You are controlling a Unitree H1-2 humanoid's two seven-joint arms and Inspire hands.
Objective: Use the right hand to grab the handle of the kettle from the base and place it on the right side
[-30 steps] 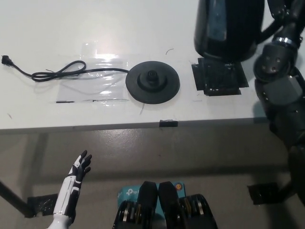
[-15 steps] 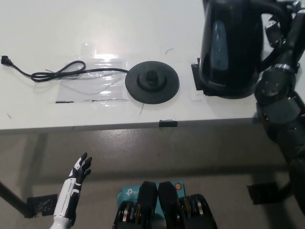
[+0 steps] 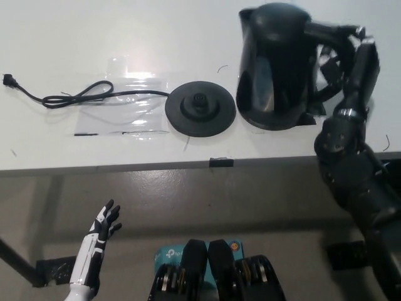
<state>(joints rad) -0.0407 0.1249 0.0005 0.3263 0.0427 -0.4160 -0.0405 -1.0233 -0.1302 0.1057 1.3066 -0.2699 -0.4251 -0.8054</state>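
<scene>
Head view, kettle [image 3: 274,66] upright on table, right hand [image 3: 351,56] gripping handle

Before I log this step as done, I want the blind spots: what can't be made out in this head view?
- Right robot hand: its grip on the handle is dark against the black kettle, so hold or release cannot be told.
- Kettle's underside: hidden by its own body, so whether it rests fully on the table is unclear.
- Black square mark: mostly covered by the kettle.
- Left robot hand: open, below the table.

A single head view looks steeply down over the table [image 3: 125,37] edge and floor.
</scene>
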